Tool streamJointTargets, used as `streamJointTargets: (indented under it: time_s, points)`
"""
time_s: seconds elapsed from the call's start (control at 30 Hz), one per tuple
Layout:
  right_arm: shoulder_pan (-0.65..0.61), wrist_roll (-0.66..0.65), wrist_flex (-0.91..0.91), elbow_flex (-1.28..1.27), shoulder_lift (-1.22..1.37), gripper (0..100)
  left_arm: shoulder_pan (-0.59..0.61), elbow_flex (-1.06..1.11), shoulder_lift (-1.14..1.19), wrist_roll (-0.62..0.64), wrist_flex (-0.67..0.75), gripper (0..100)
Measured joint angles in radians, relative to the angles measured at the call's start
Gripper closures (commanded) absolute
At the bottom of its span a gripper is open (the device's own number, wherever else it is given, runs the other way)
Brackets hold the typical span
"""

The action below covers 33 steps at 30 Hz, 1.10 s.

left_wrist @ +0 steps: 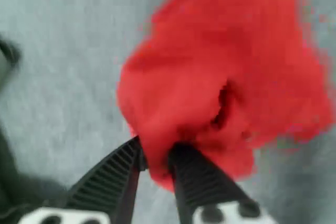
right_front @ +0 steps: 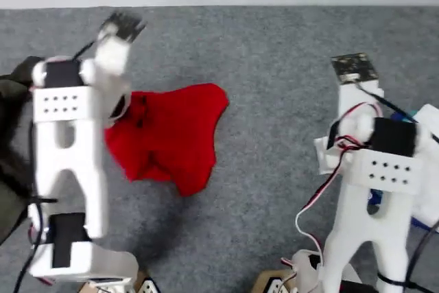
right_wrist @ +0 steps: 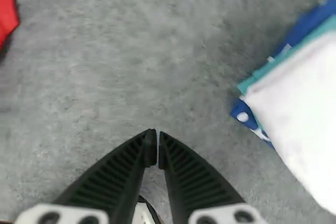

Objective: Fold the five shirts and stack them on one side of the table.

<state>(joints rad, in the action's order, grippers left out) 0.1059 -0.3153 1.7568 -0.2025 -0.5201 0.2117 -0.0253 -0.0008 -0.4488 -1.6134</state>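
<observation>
A crumpled red shirt lies on the grey table left of centre. In the left wrist view my left gripper is shut on a fold of the red shirt at its near edge. The left arm stands over the shirt's left side. My right gripper is shut on nothing above bare grey carpet, and the right arm stands at the right. A stack of folded shirts, white on top of teal and blue, lies beside the right gripper.
Dark cloth lies at the table's left edge behind the left arm. The folded stack sits at the right edge. The red shirt's edge shows far off in the right wrist view.
</observation>
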Motion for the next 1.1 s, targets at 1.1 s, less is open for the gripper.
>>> streamJointTargets:
  time_s: [1.1]
  points:
    - [-0.888, 0.175, -0.186, 0.258, 0.655, 78.0, 0.66, -0.075, 0.0, -0.226, 0.087, 86]
